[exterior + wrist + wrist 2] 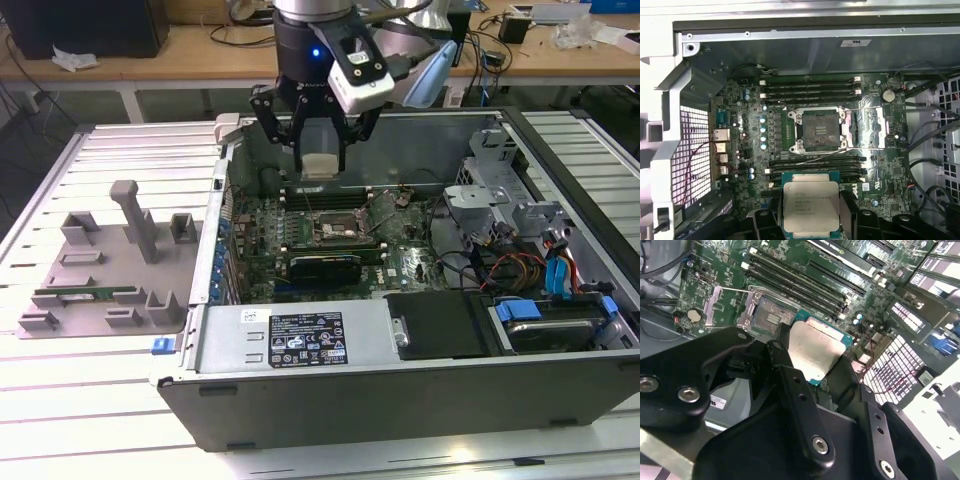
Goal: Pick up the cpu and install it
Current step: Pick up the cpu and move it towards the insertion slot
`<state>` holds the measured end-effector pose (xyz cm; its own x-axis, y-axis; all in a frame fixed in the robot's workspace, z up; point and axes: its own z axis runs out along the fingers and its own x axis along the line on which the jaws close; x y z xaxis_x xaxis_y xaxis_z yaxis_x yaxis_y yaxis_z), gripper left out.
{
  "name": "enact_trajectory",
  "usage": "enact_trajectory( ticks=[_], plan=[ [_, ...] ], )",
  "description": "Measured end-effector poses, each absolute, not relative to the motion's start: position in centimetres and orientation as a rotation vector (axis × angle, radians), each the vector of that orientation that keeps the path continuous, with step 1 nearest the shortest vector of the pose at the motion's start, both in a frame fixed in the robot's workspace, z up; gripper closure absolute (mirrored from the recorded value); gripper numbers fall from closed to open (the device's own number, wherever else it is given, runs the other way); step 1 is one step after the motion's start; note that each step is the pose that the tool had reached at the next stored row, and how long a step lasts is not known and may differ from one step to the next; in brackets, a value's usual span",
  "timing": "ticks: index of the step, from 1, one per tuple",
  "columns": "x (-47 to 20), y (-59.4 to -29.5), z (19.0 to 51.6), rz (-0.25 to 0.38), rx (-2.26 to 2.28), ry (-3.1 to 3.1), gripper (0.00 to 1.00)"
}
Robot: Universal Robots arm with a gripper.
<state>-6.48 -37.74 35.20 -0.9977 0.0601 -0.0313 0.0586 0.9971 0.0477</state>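
Worktop: pale slatted surface; carries the open computer case and, at the exterior view's left, a grey parts fixture.
Computer case: lies on its side, panel off, in the centre and right of the exterior view.
Motherboard: exposed on the case floor.
Hand: upper centre of the exterior view, above the board; fingers closed on opposite edges of the cpu.
Socket: appears open, contact field exposed, retention levers released alongside.
Cpu: held in the hand, metal top facing the first wrist view, clear of the board and offset from the socket.
Risk, misalignment: an offset or rotated cpu would likely bend socket contacts.
Risk, tilt: one corner seating first could jam it.
Risk, slip: the edge-only grip may let it drop.
Risk, levers: a finger could catch the raised wires.
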Motion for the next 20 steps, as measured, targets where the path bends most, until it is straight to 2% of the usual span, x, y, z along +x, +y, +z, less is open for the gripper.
enact_trajectory(
  ticks=[20],
  plan=[
    [-4.4,-37.3,29.9,0.073,0.093,3.122,0.46]
  ],
)
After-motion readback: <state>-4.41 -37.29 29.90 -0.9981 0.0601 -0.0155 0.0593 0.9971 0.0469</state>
